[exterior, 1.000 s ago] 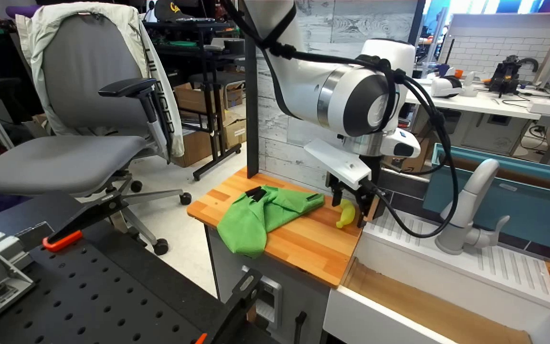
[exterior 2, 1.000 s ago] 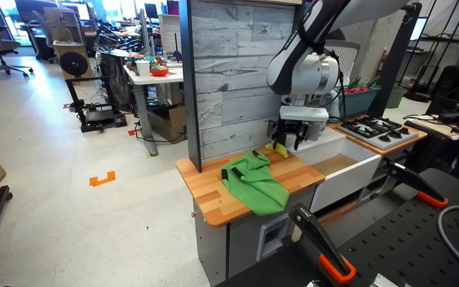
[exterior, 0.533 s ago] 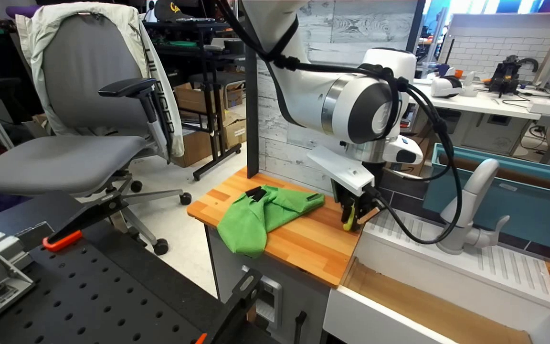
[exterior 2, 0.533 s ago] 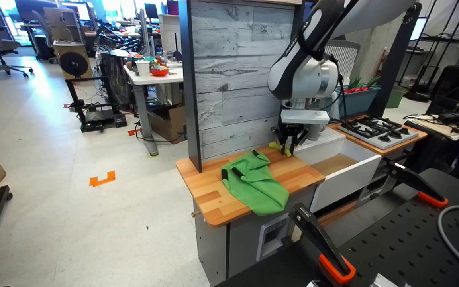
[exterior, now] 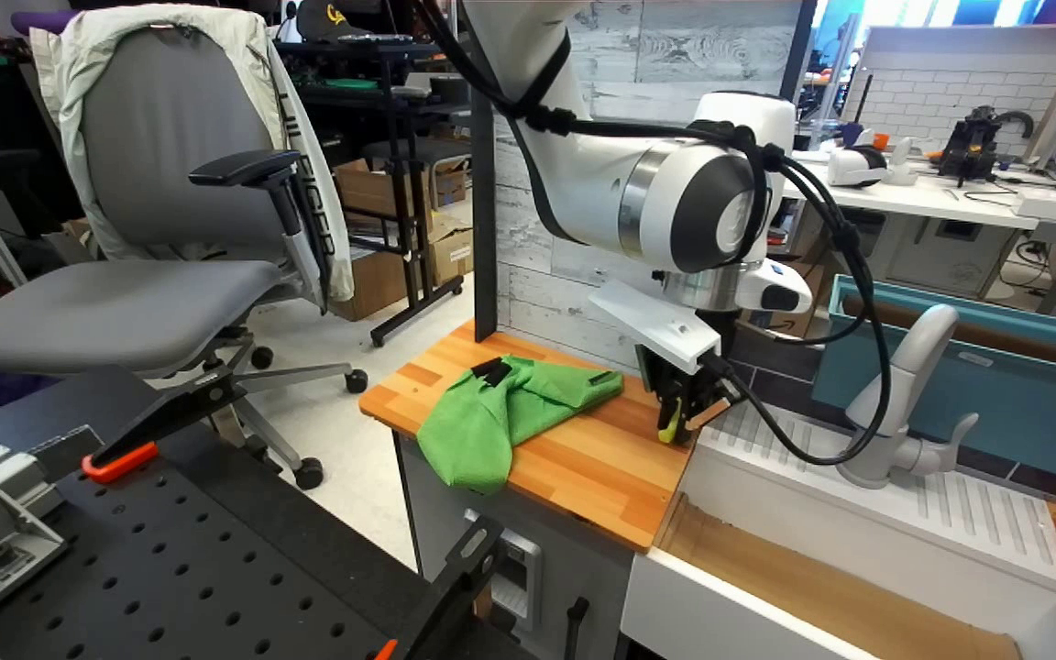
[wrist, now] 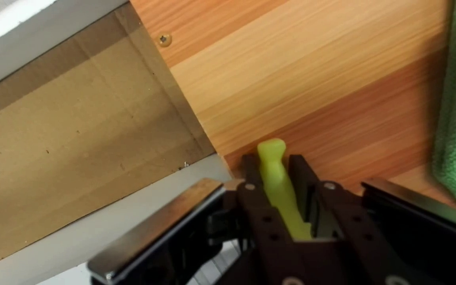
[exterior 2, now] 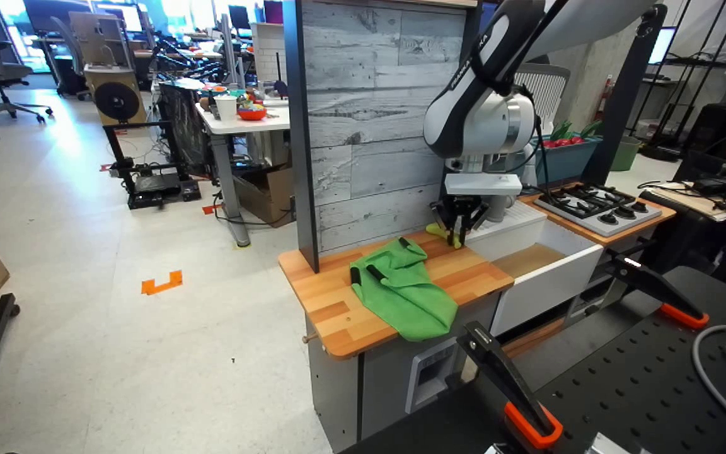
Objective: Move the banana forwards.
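Note:
The yellow banana (wrist: 277,180) lies between the two fingers of my gripper (wrist: 274,161) in the wrist view, its stem end poking out past the fingertips. The jaws are shut on it, low over the wooden counter. Most of the banana's lower length is covered by the gripper in an exterior view, leaving a yellow strip of banana (exterior: 670,428). From another angle, part of the banana (exterior 2: 434,231) shows beside the gripper (exterior 2: 455,242). It appears to rest on the countertop (exterior: 601,467), at the corner near the sink and the back wall.
A crumpled green cloth (exterior: 519,412) lies on the counter beside the gripper. The sink (exterior 2: 536,258) with its ribbed drainboard (exterior: 950,486) and grey faucet (exterior: 895,403) borders the counter. A wood-pattern wall panel (exterior 2: 388,126) rises behind.
The gripper has come down from above the banana, and its jaws have gone from open to shut around it. Over the last half second hardly anything has moved.

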You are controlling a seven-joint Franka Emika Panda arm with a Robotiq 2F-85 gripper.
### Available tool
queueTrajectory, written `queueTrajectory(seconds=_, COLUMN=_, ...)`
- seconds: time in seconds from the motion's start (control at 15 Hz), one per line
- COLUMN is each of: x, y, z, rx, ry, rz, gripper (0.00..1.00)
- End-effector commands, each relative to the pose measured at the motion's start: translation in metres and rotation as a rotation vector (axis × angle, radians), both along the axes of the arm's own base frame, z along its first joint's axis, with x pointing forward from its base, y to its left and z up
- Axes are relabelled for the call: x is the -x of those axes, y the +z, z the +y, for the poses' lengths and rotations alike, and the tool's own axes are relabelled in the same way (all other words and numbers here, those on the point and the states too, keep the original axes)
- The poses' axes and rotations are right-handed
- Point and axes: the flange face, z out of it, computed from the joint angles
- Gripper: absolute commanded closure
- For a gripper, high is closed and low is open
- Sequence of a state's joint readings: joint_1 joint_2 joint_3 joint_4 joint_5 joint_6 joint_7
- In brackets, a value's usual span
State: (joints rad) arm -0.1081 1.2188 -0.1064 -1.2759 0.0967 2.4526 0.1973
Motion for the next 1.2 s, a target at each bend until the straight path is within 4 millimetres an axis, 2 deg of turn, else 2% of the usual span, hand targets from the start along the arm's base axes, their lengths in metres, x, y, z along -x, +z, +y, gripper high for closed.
queueTrajectory(seconds=0.0, x=-0.006, y=0.012, z=0.006, rx=0.038, ry=0.039, rz=-0.018, gripper=0.94)
queueTrajectory(seconds=0.47, x=0.003, y=0.037, z=0.019, rx=0.057, ry=0.087, rz=-0.052, gripper=0.94)
queueTrajectory(seconds=0.73, x=0.016, y=0.049, z=0.028, rx=0.058, ry=0.124, rz=-0.062, gripper=0.94)
queueTrajectory(seconds=1.13, x=0.047, y=0.043, z=0.031, rx=0.079, ry=0.249, rz=-0.034, gripper=0.94)
